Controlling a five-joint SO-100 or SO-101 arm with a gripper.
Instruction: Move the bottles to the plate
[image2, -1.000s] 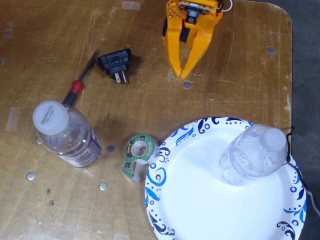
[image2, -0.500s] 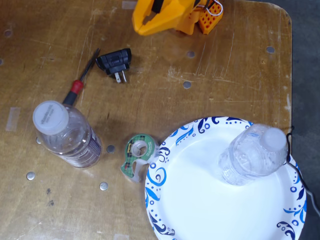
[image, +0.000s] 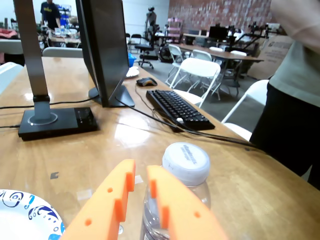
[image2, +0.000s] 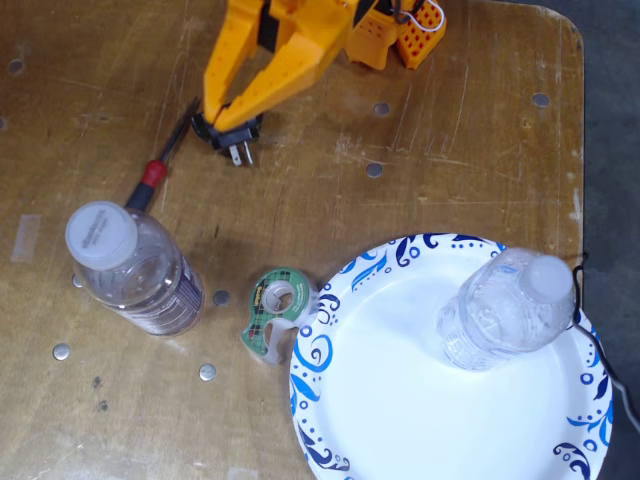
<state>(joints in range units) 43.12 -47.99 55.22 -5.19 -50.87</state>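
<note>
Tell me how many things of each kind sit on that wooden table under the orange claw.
Clear plastic water bottles: 2, the labelled one on the wood, the ribbed one on the plate
White paper plate with blue swirls: 1
Green tape dispenser: 1
Red-handled screwdriver: 1
Black plug: 1
Total: 6

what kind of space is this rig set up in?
Likely a shared lab or makerspace, not a home. The wrist view shows a wooden table with a monitor and keyboard, rows of white folding chairs and worktables behind, and a brick back wall.
</note>
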